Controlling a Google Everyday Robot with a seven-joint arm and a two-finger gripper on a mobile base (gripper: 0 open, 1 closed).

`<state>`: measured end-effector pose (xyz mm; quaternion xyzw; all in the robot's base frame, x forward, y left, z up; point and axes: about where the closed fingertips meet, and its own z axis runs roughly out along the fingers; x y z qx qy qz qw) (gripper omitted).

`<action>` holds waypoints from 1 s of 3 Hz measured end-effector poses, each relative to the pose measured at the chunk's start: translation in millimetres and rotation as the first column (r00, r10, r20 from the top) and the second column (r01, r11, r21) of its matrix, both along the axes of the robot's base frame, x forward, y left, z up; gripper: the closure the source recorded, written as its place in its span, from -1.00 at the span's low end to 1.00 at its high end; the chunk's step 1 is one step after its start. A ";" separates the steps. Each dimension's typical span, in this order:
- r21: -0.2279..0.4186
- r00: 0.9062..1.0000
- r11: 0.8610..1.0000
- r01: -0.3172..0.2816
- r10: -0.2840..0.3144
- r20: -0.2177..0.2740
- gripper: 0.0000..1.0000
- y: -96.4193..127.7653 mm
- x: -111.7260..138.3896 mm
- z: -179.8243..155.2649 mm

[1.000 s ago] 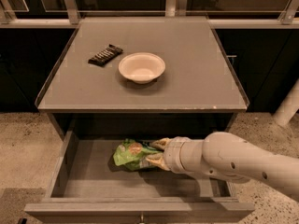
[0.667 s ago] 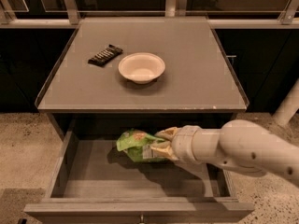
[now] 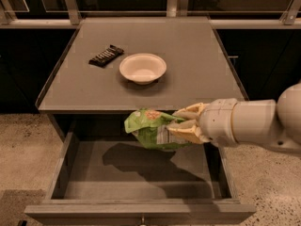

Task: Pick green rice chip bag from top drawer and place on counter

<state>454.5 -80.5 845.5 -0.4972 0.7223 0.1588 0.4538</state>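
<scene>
Gripper clamped on green rice chip bag, held in air above open top drawer, level with counter front edge. Bag's shadow falls on drawer bottom. Bowl, candy bar on counter.

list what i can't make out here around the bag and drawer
All in the camera view:
- Green rice chip bag: its right end is hidden by the gripper, which is shut on it above the drawer; the label print is too small to read.
- Top drawer: front panel cut off by the bottom edge.
- Arm: cut off by the right edge.
</scene>
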 end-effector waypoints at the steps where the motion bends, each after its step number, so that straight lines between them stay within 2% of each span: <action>1: -0.018 0.999 1.000 -0.026 0.026 0.026 1.00 -5.4 -0.5 46.6; 2: -0.044 0.997 0.999 -0.006 0.009 0.074 1.00 -0.8 19.3 75.0; 3: -0.053 0.993 0.998 0.042 -0.036 0.111 1.00 3.2 73.0 90.9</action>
